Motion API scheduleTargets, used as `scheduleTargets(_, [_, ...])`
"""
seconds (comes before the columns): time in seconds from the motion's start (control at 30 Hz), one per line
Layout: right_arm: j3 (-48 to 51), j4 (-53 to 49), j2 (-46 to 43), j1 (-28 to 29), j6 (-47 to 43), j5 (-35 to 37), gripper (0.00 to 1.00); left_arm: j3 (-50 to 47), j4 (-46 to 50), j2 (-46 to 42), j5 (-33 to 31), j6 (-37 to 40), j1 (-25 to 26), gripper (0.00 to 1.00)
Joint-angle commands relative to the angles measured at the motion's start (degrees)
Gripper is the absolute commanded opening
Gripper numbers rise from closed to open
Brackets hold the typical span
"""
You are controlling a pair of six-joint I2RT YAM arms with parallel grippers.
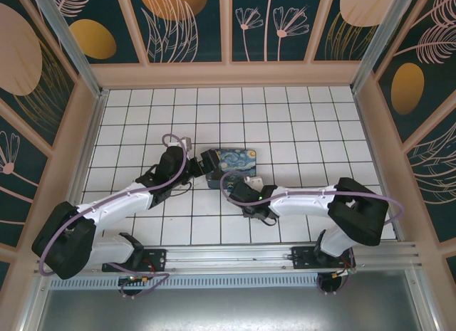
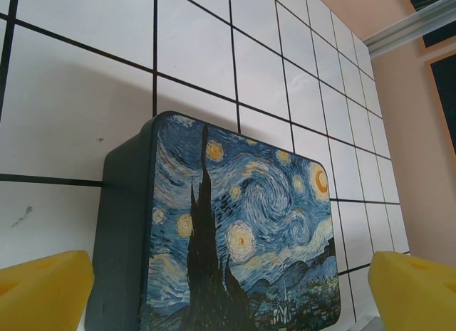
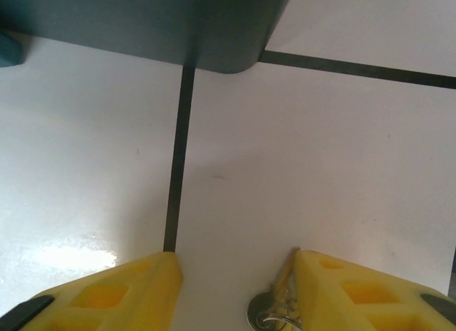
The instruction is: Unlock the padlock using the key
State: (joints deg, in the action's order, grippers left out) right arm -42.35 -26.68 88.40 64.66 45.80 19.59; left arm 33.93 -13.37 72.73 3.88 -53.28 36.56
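Looking at the right gripper (image 3: 234,258), I see its claw half spread around the key (image 3: 281,288), which lies on the white tiles (image 3: 320,167) against one yellow finger (image 3: 349,288), near the painted box (image 3: 178,25). The key seems light, stiff, thin and slippery; I would pinch its flat sides near the ring (image 3: 258,315). The left gripper (image 2: 231,267) hangs wide spread above the box.

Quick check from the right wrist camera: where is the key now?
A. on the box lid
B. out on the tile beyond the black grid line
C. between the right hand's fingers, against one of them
C: the key lies low between the right hand's yellow fingers, up against the inner face of the one on the picture's right, while the box sits farther ahead, apart from it.
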Motion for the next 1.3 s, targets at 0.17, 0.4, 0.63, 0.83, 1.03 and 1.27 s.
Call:
scheduleTargets(0.17, [2.86,-5.58,1.54,1.89,2.09,-5.30,0.31,0.17,-1.09,0.48,0.28,0.01,0.18,0.99])
scheduleTargets(0.4, [3.24,-5.70,0.45,1.89,2.39,-5.01,0.48,0.34,-1.18,0.66,0.56,0.02,0.19,0.99])
scheduleTargets(0.63, [4.10,-5.54,-1.88,1.89,1.25,-6.65,0.46,0.17,-1.21,0.48,0.38,-0.03,0.18,0.99])
scheduleTargets(0.83, [5.50,-5.35,-3.32,1.98,1.42,-8.11,0.36,0.08,-1.35,0.55,0.48,0.00,0.23,0.99])
scheduleTargets(1.03, [6.49,-5.60,-4.54,2.39,2.69,-8.79,0.38,0.10,-1.33,0.66,0.43,0.04,0.19,0.99])
scheduleTargets(1.27, [5.53,-6.94,-4.77,3.29,2.40,-9.31,0.38,-0.01,-1.38,0.76,0.45,-0.01,0.18,0.99])
